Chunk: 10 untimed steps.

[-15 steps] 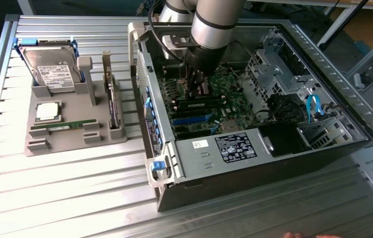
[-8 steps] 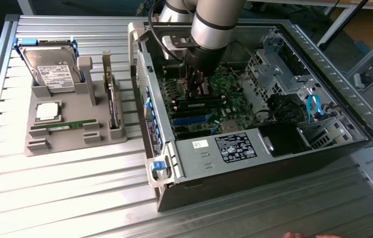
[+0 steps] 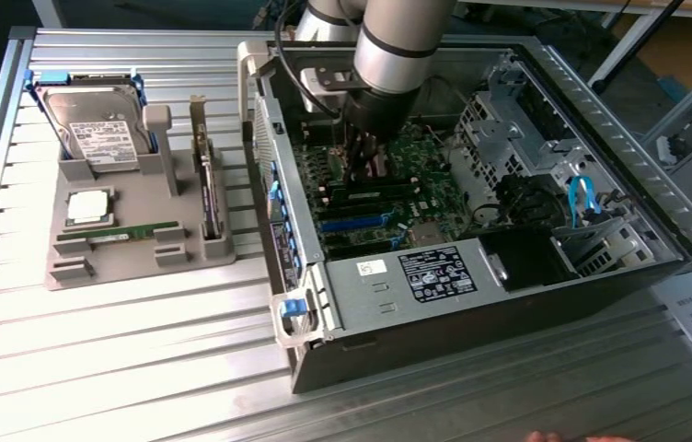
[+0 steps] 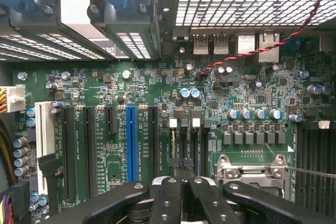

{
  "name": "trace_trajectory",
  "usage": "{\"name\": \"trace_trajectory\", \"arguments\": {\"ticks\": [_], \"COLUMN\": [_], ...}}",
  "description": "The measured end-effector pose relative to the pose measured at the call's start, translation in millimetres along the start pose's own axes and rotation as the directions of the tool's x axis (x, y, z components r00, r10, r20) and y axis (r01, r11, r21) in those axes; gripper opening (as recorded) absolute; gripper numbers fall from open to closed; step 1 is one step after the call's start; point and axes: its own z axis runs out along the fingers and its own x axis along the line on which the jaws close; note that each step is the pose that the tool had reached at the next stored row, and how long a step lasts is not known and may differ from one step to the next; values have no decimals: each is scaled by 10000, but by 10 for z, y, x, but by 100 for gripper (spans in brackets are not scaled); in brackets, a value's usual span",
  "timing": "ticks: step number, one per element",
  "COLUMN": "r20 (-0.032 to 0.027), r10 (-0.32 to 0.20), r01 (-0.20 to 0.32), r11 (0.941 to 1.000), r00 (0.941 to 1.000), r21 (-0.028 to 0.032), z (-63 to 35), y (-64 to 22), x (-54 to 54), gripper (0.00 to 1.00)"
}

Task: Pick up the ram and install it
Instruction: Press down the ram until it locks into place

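The long, thin green ram stick point(image 3: 117, 234) lies in the grey holder tray point(image 3: 76, 272) on the metal desk point(image 3: 125, 359), not picked up. The black end effector point(image 4: 183, 176) is closed together, holding nothing, down inside the open black computer case point(image 3: 640, 267) over the green motherboard point(image 4: 131, 85).

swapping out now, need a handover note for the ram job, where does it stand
Gripper: shut, inside the open black computer case, low over the green motherboard beside the memory slots. Whether it holds anything cannot be told.
Ram: one long slim green circuit-board stick lies flat in the grey parts tray, outside the case on the exterior view's left.
Done: no seated stick can be made out.
Left: that stick is not installed.
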Motion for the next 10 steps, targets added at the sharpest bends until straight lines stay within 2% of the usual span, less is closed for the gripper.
{"name": "trace_trajectory", "arguments": {"ticks": [10], "r20": [-3], "r10": [0], "r01": [0], "r11": [10000], "r00": [10000], "r21": [-2], "z": [33], "y": [0], "x": [1], "gripper": [10]}}
